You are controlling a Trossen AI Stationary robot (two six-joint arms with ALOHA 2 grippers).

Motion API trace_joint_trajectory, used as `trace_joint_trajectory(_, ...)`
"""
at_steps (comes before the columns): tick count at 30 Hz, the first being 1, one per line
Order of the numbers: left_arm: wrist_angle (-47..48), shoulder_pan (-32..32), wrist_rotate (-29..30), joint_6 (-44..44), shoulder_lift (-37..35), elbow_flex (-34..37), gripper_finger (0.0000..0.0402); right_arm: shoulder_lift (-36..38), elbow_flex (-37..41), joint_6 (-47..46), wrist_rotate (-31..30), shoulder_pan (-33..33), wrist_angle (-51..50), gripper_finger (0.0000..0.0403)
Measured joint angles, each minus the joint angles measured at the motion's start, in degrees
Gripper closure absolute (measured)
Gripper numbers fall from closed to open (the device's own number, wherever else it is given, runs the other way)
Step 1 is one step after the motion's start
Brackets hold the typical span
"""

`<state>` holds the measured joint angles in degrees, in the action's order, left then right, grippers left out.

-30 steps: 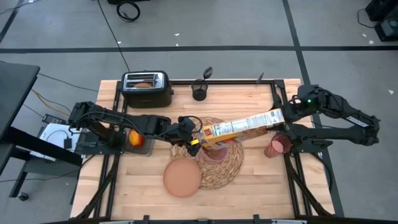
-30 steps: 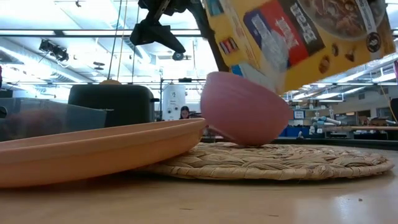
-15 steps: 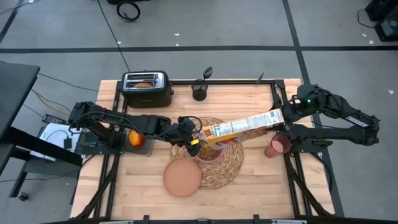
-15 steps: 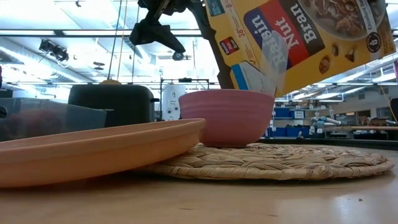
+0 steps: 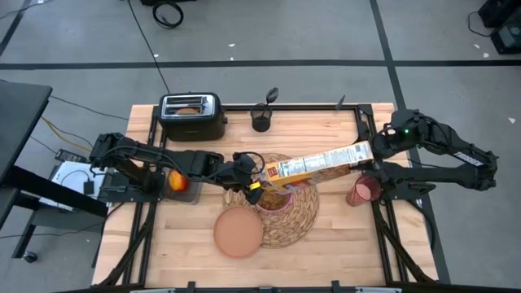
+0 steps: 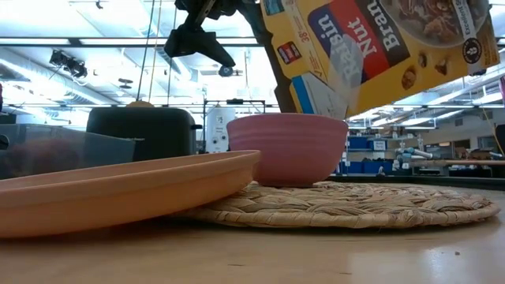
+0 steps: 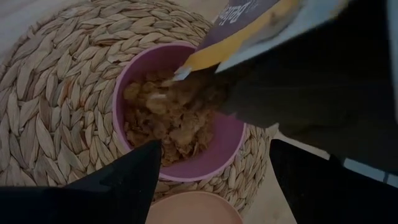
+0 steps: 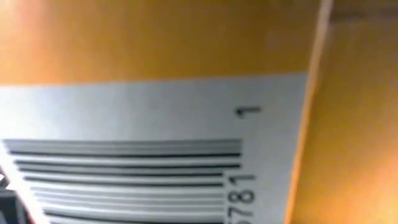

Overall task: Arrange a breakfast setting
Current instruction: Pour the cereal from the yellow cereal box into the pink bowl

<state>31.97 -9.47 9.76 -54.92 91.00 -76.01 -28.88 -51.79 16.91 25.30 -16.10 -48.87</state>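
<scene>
Pouring stage: right fingers [image 5: 368, 155] clamp the cereal box [image 5: 317, 164] tilted over the pink bowl [image 7: 177, 112], already holding cereal; left fingers [image 5: 254, 189] open beside the bowl; cup [image 5: 362, 191], apple [image 5: 176, 181] unplaced.

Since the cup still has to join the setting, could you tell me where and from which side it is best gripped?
The translucent pink cup stands upright, mouth up, off the woven placemat beside the right arm's base. I would probably grip across its rim from straight above, one finger inside and one outside. A side approach looks cramped by the arm's base.
</scene>
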Motion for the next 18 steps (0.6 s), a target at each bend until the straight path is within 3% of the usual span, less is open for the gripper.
trace_joint_trajectory(18, -0.1, 0.0, 0.0, -0.3, -1.7, 0.0, 0.0095, 0.3, 0.2, -0.9, 0.4, 0.0, 0.9, 0.0155)
